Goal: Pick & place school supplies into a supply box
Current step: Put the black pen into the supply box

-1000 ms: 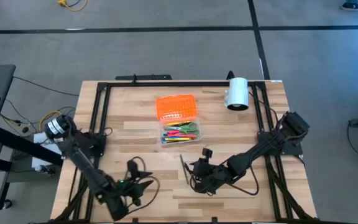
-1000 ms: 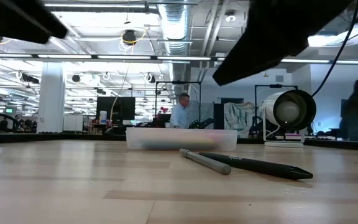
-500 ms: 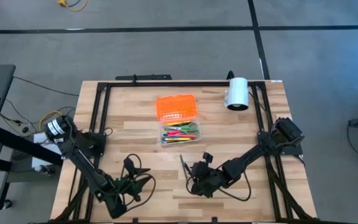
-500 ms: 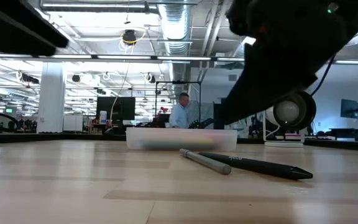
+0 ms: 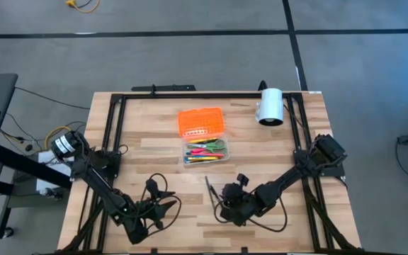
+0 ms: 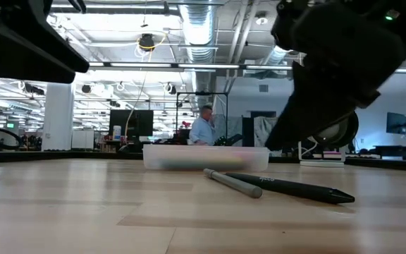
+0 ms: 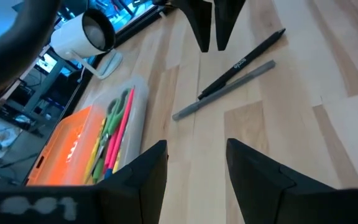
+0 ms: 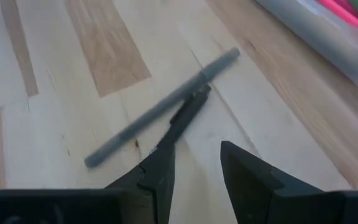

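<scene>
The right end effector [image 8: 194,177] hangs low over the bench [image 5: 275,152], its two dark wedge-shaped fingers [image 8: 157,174] parted with nothing between them. Just ahead of their tips lie two slim round sticks side by side, touching or nearly so: a matte grey pen [image 8: 160,107] and a black pen [image 7: 244,62] with small pale lettering on its barrel. In the low view both rest flat on the planks, the grey one nearer the camera.

Beyond them, toward the bench's middle, sits the supply box [image 5: 205,152], a clear rectangular plastic tray holding a bundle of pink, yellow, orange and green school supplies [image 7: 114,134], with green scissor handles showing among them. Its ridged translucent orange lid [image 5: 202,122] lies flat just behind it.

The left end effector [image 7: 194,168] waits near the bench's front left, its fingers apart and empty.

A smooth white cylinder [image 5: 269,106] stands by the back right edge. The bench top is pale, striped wood in a black metal frame.
</scene>
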